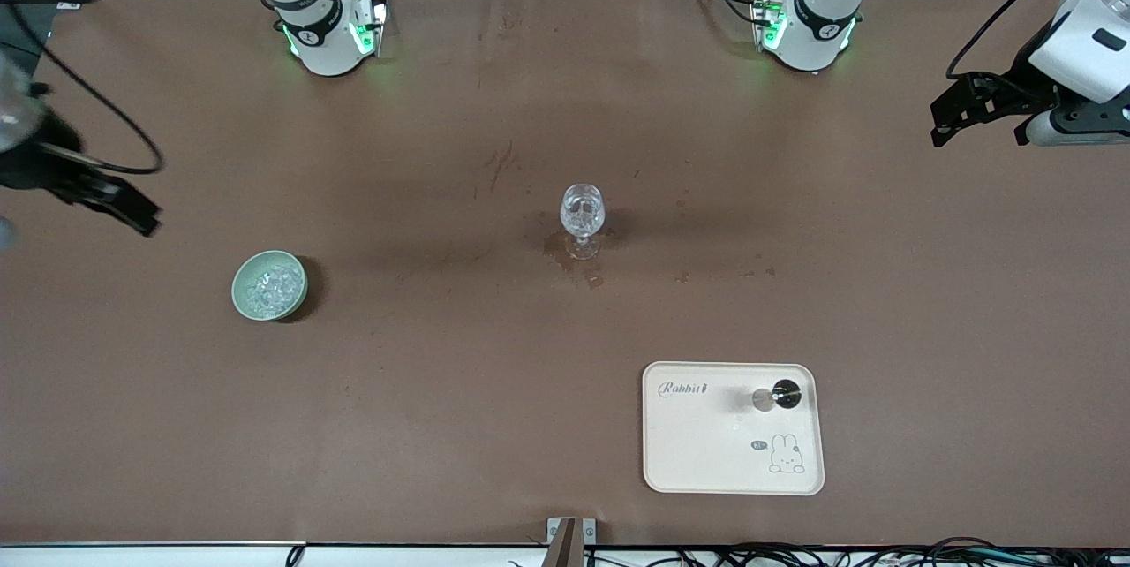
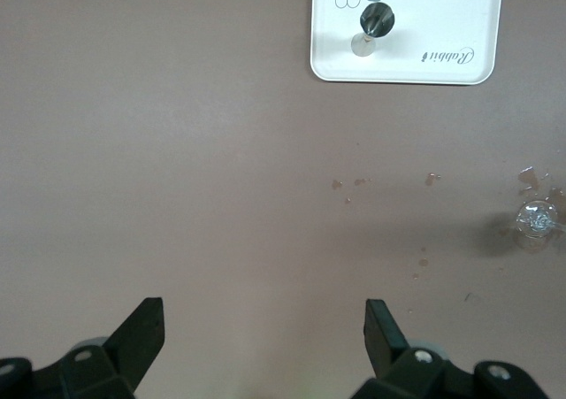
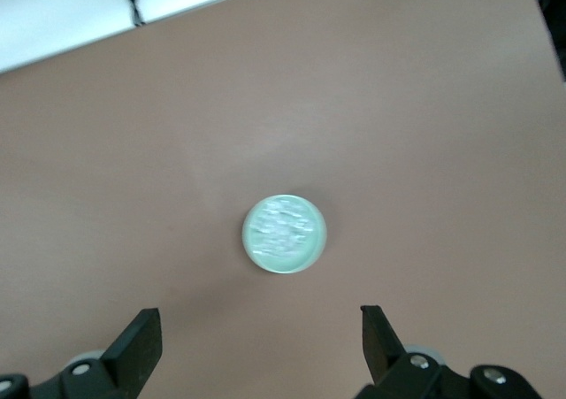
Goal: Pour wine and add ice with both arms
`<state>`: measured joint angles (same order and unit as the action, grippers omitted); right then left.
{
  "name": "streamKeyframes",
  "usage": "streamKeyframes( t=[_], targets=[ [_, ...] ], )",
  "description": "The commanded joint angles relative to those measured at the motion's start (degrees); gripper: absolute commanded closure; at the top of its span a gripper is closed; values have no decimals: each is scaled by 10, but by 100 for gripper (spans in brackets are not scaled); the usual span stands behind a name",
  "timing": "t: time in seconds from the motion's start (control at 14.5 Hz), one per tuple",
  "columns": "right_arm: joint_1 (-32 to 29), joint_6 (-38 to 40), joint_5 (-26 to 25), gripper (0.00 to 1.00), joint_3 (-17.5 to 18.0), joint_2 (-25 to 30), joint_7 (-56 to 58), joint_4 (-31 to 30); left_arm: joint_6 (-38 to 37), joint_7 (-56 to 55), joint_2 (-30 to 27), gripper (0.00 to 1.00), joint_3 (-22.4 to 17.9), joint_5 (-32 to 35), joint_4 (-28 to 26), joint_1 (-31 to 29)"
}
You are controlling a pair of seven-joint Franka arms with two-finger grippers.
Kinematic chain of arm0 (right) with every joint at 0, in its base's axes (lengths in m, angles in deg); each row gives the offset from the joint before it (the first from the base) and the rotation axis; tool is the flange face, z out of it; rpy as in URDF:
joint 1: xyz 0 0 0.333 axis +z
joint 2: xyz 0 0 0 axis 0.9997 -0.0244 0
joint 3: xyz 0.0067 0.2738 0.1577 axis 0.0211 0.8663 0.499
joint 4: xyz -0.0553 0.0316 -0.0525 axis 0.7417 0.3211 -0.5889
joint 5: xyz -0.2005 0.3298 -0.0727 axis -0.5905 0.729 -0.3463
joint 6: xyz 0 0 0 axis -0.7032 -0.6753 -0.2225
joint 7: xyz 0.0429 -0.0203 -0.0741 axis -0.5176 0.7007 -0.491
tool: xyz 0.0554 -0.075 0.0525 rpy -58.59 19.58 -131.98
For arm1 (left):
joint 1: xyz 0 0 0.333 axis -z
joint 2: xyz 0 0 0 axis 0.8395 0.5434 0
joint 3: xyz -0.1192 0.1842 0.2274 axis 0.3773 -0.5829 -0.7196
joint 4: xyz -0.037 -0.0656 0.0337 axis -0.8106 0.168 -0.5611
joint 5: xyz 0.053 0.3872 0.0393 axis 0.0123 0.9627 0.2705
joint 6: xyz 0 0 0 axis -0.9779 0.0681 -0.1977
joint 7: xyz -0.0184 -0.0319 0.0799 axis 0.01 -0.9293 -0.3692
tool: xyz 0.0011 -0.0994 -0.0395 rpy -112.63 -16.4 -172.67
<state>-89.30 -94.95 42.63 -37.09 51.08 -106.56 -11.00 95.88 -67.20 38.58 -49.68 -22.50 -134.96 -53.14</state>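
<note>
Both empty: right end effector (image 3: 256, 341) spread over ice (image 3: 283, 229), left end effector (image 2: 265, 337) spread, well apart.

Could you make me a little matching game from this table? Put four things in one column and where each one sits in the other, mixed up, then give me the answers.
Things
1. clear stemmed glass
2. small clear ice chunks
3. small dark-topped cup
4. left gripper

Places
A. in the pale green bowl, toward the right arm's end
B. standing on the cream rectangular tray with the rabbit drawing
C. up in the air, open, over the left arm's end of the brown table
D. mid-table, among wet spots

Pairs: 1-D, 2-A, 3-B, 4-C
</note>
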Motion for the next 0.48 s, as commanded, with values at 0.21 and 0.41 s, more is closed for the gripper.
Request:
streamKeyframes(
  t=[0.21,0.41],
  targets=[
    [4,8,43,0,-94,82,138,-91,-3,-7,-6,0,5,14,1,2],
    [2,-56,43,0,-93,122,139,-157,-3,-3,-5,0,2,14,11,-1]
  ],
)
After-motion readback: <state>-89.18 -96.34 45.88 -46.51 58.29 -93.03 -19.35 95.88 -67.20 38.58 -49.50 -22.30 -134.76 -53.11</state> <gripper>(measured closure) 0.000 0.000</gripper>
